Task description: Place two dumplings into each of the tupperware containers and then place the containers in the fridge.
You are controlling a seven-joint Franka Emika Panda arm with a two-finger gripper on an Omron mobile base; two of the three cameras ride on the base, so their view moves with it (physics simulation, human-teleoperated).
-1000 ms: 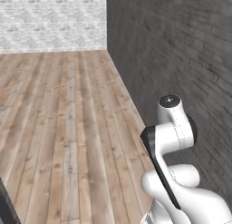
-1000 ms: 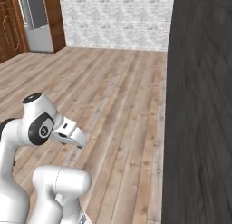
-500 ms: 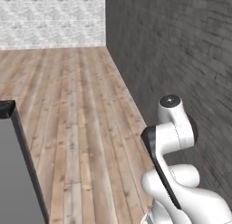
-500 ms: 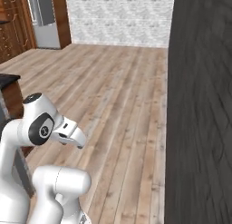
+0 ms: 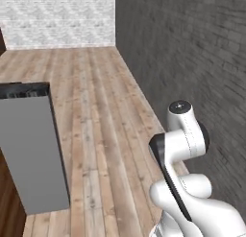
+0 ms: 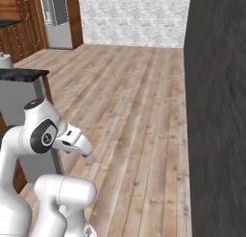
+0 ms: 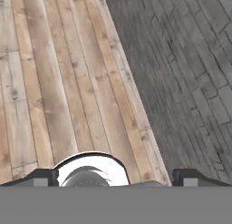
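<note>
Gripper (image 7: 116, 177): empty, its two dark tips set wide apart at the lower edge of the hand view, above a wooden plank floor (image 7: 54, 82) beside a dark brick wall (image 7: 190, 60). Fridge (image 6: 58, 17): silver-grey, far left across the room, between brown wooden cabinets (image 6: 19, 29). Grey cabinet side (image 5: 33, 154) with black worktop (image 5: 24, 89): near left.

Fridge (image 6: 58, 17) cut off at top

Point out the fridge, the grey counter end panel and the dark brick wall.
fridge (image 6: 58, 20), right base view, silver door front.
grey counter end panel (image 5: 34, 154), left base view, flat grey face.
dark brick wall (image 5: 192, 53), left base view, mid-wall.
</note>
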